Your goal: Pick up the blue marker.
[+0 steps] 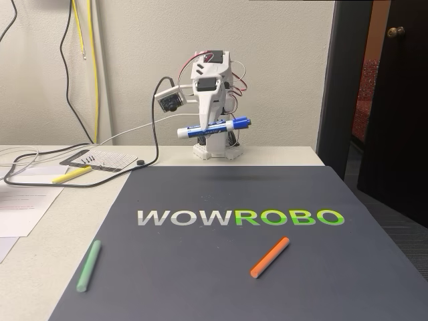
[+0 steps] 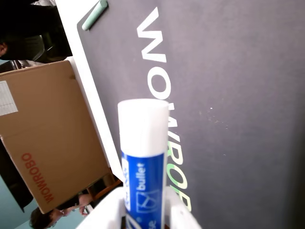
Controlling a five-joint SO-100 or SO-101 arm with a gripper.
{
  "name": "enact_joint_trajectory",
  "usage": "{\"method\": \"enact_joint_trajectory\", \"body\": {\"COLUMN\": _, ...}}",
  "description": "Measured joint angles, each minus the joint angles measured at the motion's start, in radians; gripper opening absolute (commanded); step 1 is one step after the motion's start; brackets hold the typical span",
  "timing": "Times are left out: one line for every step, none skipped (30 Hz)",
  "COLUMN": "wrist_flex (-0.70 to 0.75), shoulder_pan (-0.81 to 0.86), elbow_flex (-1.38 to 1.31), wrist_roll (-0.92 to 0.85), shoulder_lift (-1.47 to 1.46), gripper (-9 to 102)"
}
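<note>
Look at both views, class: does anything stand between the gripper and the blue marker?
No. The gripper is already shut on the blue marker, holding it roughly level above the dark mat. The green stick and orange stick lie on the mat, well apart from it.

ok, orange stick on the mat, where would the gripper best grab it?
Probably mid-length, from straight above: the orange stick lies flat and diagonal on the dark mat, so turn the jaws across its thin width. The gripper currently holds the blue marker.
</note>
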Motion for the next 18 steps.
{"method": "enact_joint_trajectory", "body": {"wrist_flex": -0.018, "shoulder_pan": 0.006, "elbow_flex": 0.014, "wrist_roll": 0.0, "shoulder_lift": 0.006, "gripper": 0}}
{"method": "enact_joint_trajectory", "body": {"wrist_flex": -0.034, "shoulder_pan": 0.015, "elbow_flex": 0.031, "wrist_roll": 0.0, "shoulder_lift": 0.014, "gripper": 0}}
{"method": "enact_joint_trajectory", "body": {"wrist_flex": -0.049, "shoulder_pan": 0.026, "elbow_flex": 0.046, "wrist_roll": 0.0, "shoulder_lift": 0.02, "gripper": 0}}
{"method": "enact_joint_trajectory", "body": {"wrist_flex": -0.064, "shoulder_pan": 0.035, "elbow_flex": 0.063, "wrist_roll": -0.003, "shoulder_lift": 0.031, "gripper": 0}}
{"method": "enact_joint_trajectory", "body": {"wrist_flex": -0.075, "shoulder_pan": 0.035, "elbow_flex": 0.08, "wrist_roll": -0.005, "shoulder_lift": 0.04, "gripper": 0}}
{"method": "enact_joint_trajectory", "body": {"wrist_flex": -0.087, "shoulder_pan": 0.034, "elbow_flex": 0.1, "wrist_roll": -0.006, "shoulder_lift": 0.055, "gripper": 0}}
{"method": "enact_joint_trajectory", "body": {"wrist_flex": -0.1, "shoulder_pan": 0.032, "elbow_flex": 0.121, "wrist_roll": -0.006, "shoulder_lift": 0.074, "gripper": 0}}
{"method": "enact_joint_trajectory", "body": {"wrist_flex": -0.114, "shoulder_pan": 0.034, "elbow_flex": 0.144, "wrist_roll": -0.006, "shoulder_lift": 0.094, "gripper": 0}}
{"method": "enact_joint_trajectory", "body": {"wrist_flex": -0.124, "shoulder_pan": 0.035, "elbow_flex": 0.166, "wrist_roll": -0.008, "shoulder_lift": 0.112, "gripper": 0}}
{"method": "enact_joint_trajectory", "body": {"wrist_flex": -0.129, "shoulder_pan": 0.035, "elbow_flex": 0.172, "wrist_roll": -0.008, "shoulder_lift": 0.117, "gripper": 0}}
{"method": "enact_joint_trajectory", "body": {"wrist_flex": -0.133, "shoulder_pan": 0.037, "elbow_flex": 0.173, "wrist_roll": -0.008, "shoulder_lift": 0.123, "gripper": 0}}
{"method": "enact_joint_trajectory", "body": {"wrist_flex": -0.15, "shoulder_pan": 0.037, "elbow_flex": 0.192, "wrist_roll": -0.008, "shoulder_lift": 0.144, "gripper": 0}}
{"method": "enact_joint_trajectory", "body": {"wrist_flex": -0.163, "shoulder_pan": 0.037, "elbow_flex": 0.233, "wrist_roll": -0.009, "shoulder_lift": 0.186, "gripper": 0}}
{"method": "enact_joint_trajectory", "body": {"wrist_flex": -0.169, "shoulder_pan": 0.04, "elbow_flex": 0.267, "wrist_roll": -0.009, "shoulder_lift": 0.215, "gripper": 0}}
{"method": "enact_joint_trajectory", "body": {"wrist_flex": -0.172, "shoulder_pan": 0.043, "elbow_flex": 0.285, "wrist_roll": -0.009, "shoulder_lift": 0.221, "gripper": 0}}
{"method": "enact_joint_trajectory", "body": {"wrist_flex": -0.175, "shoulder_pan": 0.046, "elbow_flex": 0.291, "wrist_roll": -0.009, "shoulder_lift": 0.221, "gripper": 0}}
{"method": "enact_joint_trajectory", "body": {"wrist_flex": -0.181, "shoulder_pan": 0.048, "elbow_flex": 0.291, "wrist_roll": -0.009, "shoulder_lift": 0.221, "gripper": 0}}
{"method": "enact_joint_trajectory", "body": {"wrist_flex": -0.186, "shoulder_pan": 0.048, "elbow_flex": 0.296, "wrist_roll": -0.009, "shoulder_lift": 0.221, "gripper": 0}}
